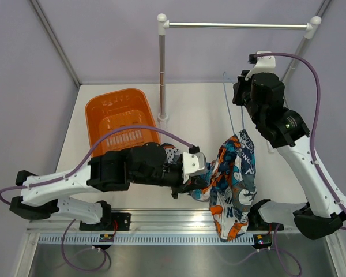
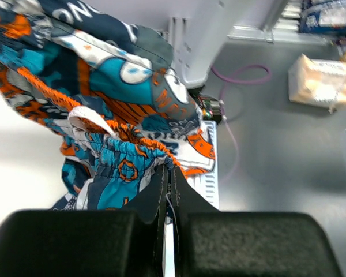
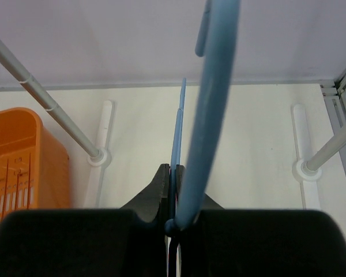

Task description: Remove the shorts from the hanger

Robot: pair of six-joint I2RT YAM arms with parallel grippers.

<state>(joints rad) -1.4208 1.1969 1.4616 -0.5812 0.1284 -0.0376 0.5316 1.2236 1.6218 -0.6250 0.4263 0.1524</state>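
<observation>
Pinching the shorts (image 2: pixel 121 86) tight between the left fingers (image 2: pixel 187 196). Gripping the hanger (image 3: pixel 210 115) wire with the right fingers (image 3: pixel 153 193), just above the shorts.

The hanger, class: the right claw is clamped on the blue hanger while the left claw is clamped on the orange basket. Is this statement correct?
No. The left claw is clamped on the shorts, not the orange basket; the left wrist view shows it. The right claw is clamped on the blue hanger, as stated.
</observation>
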